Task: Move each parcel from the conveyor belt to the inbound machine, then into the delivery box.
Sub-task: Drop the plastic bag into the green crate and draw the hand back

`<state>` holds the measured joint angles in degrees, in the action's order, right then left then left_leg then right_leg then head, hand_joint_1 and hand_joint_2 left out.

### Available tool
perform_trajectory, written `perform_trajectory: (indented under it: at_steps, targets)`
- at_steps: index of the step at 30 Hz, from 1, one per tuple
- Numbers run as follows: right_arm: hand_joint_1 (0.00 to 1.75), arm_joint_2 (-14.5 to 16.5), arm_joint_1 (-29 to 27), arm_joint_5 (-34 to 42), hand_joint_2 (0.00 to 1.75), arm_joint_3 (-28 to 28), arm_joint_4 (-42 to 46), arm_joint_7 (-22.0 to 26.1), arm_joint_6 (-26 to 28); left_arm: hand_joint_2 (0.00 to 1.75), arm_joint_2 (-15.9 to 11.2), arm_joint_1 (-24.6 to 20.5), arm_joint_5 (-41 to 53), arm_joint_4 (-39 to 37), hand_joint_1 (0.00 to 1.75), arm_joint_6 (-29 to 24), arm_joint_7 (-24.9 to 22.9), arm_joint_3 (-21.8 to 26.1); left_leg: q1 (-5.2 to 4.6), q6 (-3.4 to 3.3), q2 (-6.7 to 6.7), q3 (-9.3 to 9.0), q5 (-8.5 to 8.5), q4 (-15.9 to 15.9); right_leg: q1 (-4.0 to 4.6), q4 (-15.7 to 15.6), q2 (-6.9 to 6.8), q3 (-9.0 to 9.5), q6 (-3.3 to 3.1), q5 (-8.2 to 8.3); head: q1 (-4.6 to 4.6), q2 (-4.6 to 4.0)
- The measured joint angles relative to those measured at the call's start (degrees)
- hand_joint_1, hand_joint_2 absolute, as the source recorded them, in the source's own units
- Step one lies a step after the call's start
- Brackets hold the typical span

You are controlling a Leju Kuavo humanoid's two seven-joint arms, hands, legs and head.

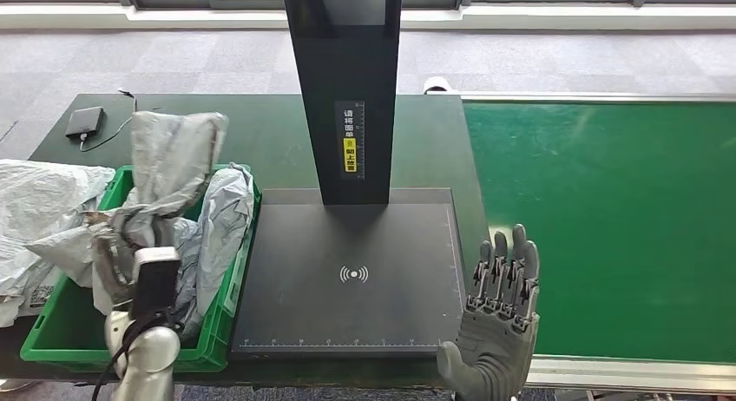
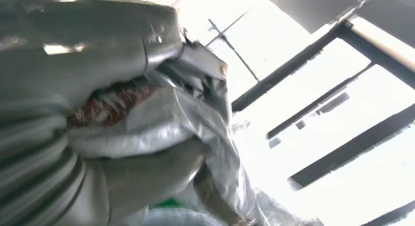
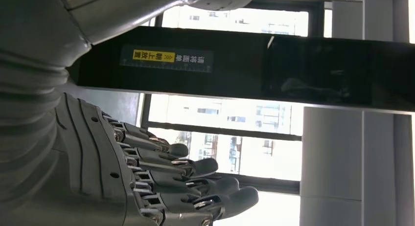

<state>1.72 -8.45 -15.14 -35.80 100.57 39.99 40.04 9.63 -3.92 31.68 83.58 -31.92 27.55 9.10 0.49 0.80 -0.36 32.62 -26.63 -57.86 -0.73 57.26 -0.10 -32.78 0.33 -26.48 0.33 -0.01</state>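
Note:
A tall crumpled grey parcel (image 1: 174, 154) is held up in my left hand above the green delivery box (image 1: 52, 336), which holds other grey bags. My left arm reaches over the box. In the left wrist view my left hand (image 2: 88, 55) grips that grey parcel (image 2: 186, 118), the plastic squeezed against its thumb. My right hand (image 1: 502, 310) is open, fingers straight and held up beside the right edge of the inbound machine's black plate (image 1: 347, 245); the right wrist view shows the same hand (image 3: 147, 177) with nothing in it. The green conveyor belt (image 1: 607, 219) carries no parcel.
The machine's black post (image 1: 343, 71) rises from the back of the plate. More grey bags (image 1: 35, 193) lie left of the box. A black device with a cable (image 1: 85, 121) sits on the dark table at the back left.

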Motion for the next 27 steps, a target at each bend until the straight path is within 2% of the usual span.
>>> perform_trajectory:
  at_steps: [4, 10, 11, 14, 15, 21, 27]
  targets:
    - [0.0, -0.2, 1.5, 1.7, 1.75, 0.0, -1.0, 0.0, 0.0, 1.75, -0.1, -5.5, 5.3, -10.9, 1.75, -0.4, -3.0, -2.4, -0.31, -0.17, -0.27, -0.49, -0.24, 0.2, -0.35, 0.0, -0.3, 0.92, 0.22, -0.39, 0.01, 0.01]
    - [0.0, -0.3, 2.0, 2.0, 1.75, 0.0, -1.9, 0.0, 0.0, 1.75, -1.1, -8.9, 8.7, -17.2, 1.75, -1.6, -7.3, -2.5, -0.42, -0.16, -0.22, -1.72, -0.76, 0.4, -0.45, 0.0, -0.33, 2.16, 0.11, -0.94, 0.0, 0.01]
    - [0.0, -0.4, 2.0, 2.0, 1.75, 0.0, -2.0, 0.0, 0.0, 1.75, -1.3, -9.1, 9.2, -17.7, 1.48, -1.7, -7.8, -2.5, -0.42, -0.11, -0.22, -1.8, -0.74, 0.4, -0.45, 0.0, -0.33, 2.23, 0.07, -0.96, 0.0, 0.01]
    - [0.0, -0.4, 2.1, 2.0, 1.75, 0.0, -2.2, 0.0, 0.0, 0.44, -1.6, -9.5, 9.4, -18.5, 0.17, -1.9, -8.0, -2.4, -0.42, -0.04, -0.21, -1.91, -0.72, 0.5, -0.46, 0.0, -0.32, 2.31, 0.0, -0.98, -0.01, 0.01]
    - [0.0, -0.5, 2.1, 1.9, 1.75, 0.0, -2.3, 0.0, 0.0, 0.0, -1.6, -9.5, 9.1, -18.5, 0.0, -2.0, -7.6, -2.4, -0.43, -0.03, -0.21, -1.94, -0.72, 0.6, -0.46, 0.0, -0.32, 2.32, -0.02, -1.0, -0.01, 0.01]
    - [0.0, -0.6, 2.1, 1.4, 1.75, 0.0, -2.5, 0.0, 0.0, 0.0, -1.3, -7.7, 7.8, -15.6, 0.0, -3.8, -5.0, -1.7, -0.45, 0.19, -0.19, -2.04, -0.87, 0.8, -0.44, 0.0, -0.16, 2.24, -0.23, -1.16, -0.01, 0.01]
    - [0.0, -0.6, 2.1, 1.2, 1.75, 0.0, -2.6, 0.0, 0.0, 0.0, -0.7, -5.6, 7.8, -11.6, 0.0, -5.1, -4.4, -1.4, -0.45, 0.29, -0.15, -2.03, -0.95, 0.8, -0.43, 0.0, -0.07, 2.16, -0.31, -1.27, 0.0, 0.01]
